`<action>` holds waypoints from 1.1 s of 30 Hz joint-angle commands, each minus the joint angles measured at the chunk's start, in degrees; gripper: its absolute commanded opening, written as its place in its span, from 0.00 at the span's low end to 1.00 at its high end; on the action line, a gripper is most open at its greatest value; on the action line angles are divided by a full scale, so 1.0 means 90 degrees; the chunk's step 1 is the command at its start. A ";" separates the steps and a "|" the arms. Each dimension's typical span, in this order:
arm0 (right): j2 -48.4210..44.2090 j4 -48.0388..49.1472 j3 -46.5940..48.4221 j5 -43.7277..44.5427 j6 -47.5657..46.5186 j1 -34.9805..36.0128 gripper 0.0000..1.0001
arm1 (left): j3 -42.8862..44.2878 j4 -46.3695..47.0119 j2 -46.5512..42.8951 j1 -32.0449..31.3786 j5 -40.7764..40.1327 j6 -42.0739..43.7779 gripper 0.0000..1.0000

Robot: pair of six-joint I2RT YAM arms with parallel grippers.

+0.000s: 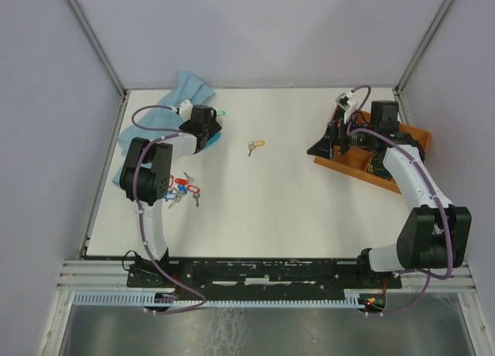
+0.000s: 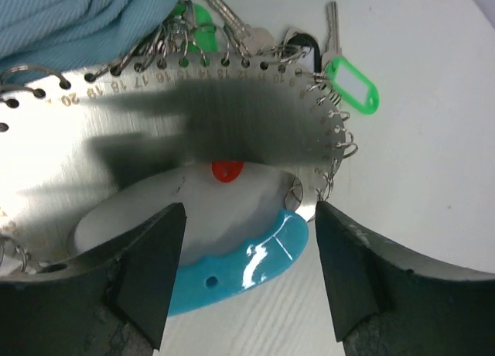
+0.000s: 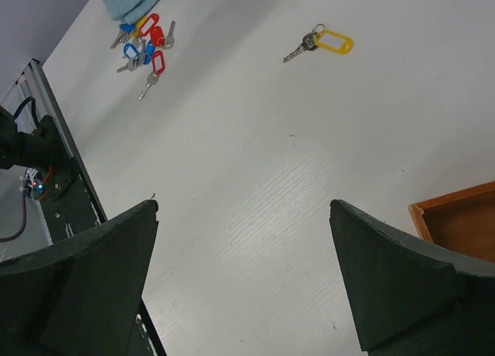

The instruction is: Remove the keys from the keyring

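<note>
At the far-left corner of the bench [image 1: 294, 209], just beside a crumpled light-blue cloth [image 1: 182, 89]: the keyring [image 2: 155, 131], a broad silver metal crescent with numbered holes along its outer rim and one inner curve sheathed in light blue, is lying flat. Small silver keys [image 2: 228, 15] are hanging from little wire loops round that rim and fanning outward, one carrying a green plastic tag [image 2: 352, 85]. Left fingers [image 2: 147, 278] are standing spread and pinching nothing; they are straddling the blue stretch, with the keyed rim lying just beyond their tips. Right fingers [image 3: 387, 278] are gaping wide over bare bench near an orange wooden tray [image 1: 344, 164], well apart from the ring. Judgement: the left arm is much the nearer. The crescent's long run is lying from one left finger toward the other, along the line on which they close, so the coming move is calling for a short advance toward the rim
</note>
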 commanded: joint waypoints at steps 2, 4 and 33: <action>0.0011 0.0074 0.0276 -0.0172 -0.0116 0.0001 1.00 | -0.0351 0.1405 -0.0263 0.0261 0.1568 0.1201 0.69; 0.0004 0.0080 0.0261 -0.0174 -0.0119 0.0001 1.00 | -0.0401 0.1595 -0.0259 0.0314 0.2193 0.1699 0.64; 0.0209 0.0469 0.0102 -0.0525 0.0245 0.0007 1.00 | 0.0449 0.0206 0.0217 0.0351 0.2483 0.3186 0.64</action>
